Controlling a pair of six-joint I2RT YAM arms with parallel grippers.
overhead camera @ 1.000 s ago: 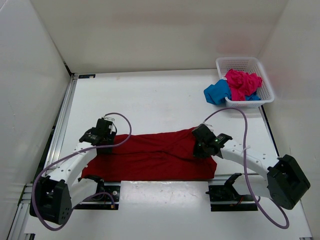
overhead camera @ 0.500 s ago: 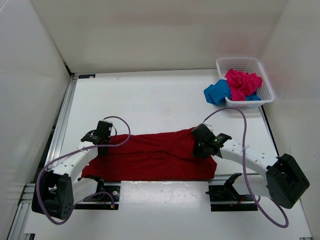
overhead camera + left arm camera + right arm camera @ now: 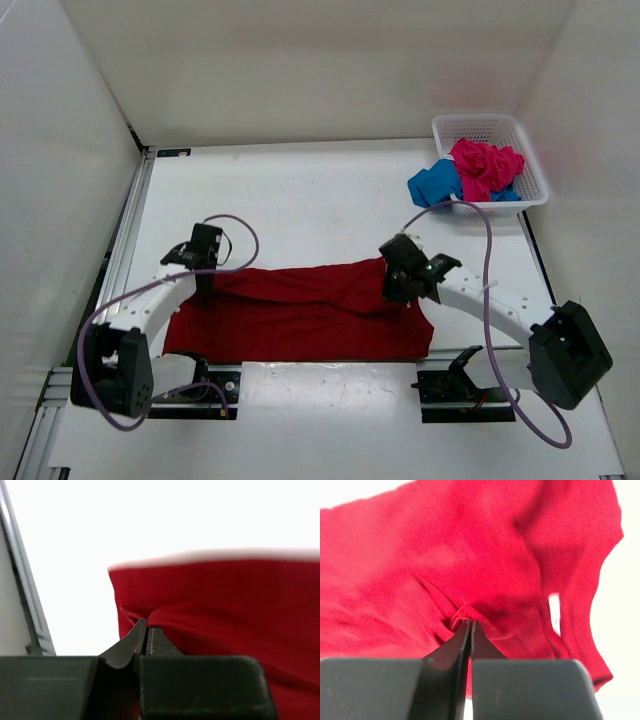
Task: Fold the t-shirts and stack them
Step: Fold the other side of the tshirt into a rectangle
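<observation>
dark red t-shirt [image 3: 300,312]: spread wide and mostly flat on the near part of the table, between the two arms; its far edge is pinched up at both ends
left gripper [image 3: 145,632]: fingers pressed together, clamped on a small fold at the far left corner of the dark red t-shirt
right gripper [image 3: 470,626]: fingers pressed together, clamped on a puckered fold near the far right end of the dark red t-shirt, beside the sleeve
pink t-shirt [image 3: 484,168]: crumpled in the basket, well apart from the dark red t-shirt
blue t-shirt [image 3: 432,186]: crumpled, spilling over the basket's left wall onto the table; a little more blue shows inside, under the pink t-shirt
basket [image 3: 478,124]: white plastic mesh, at the far right corner of the table, near the right wall
cables [image 3: 488,250]: purple, one looping from each wrist to its base; the right one arcs just short of the basket
in the way: in the top view each wrist covers the spot it grips
table [image 3: 300,195]: white, smooth, matte
rail [image 3: 122,250]: metal, along the table's left edge
walls [image 3: 300,70]: plain white panels on the left, far and right sides
</observation>
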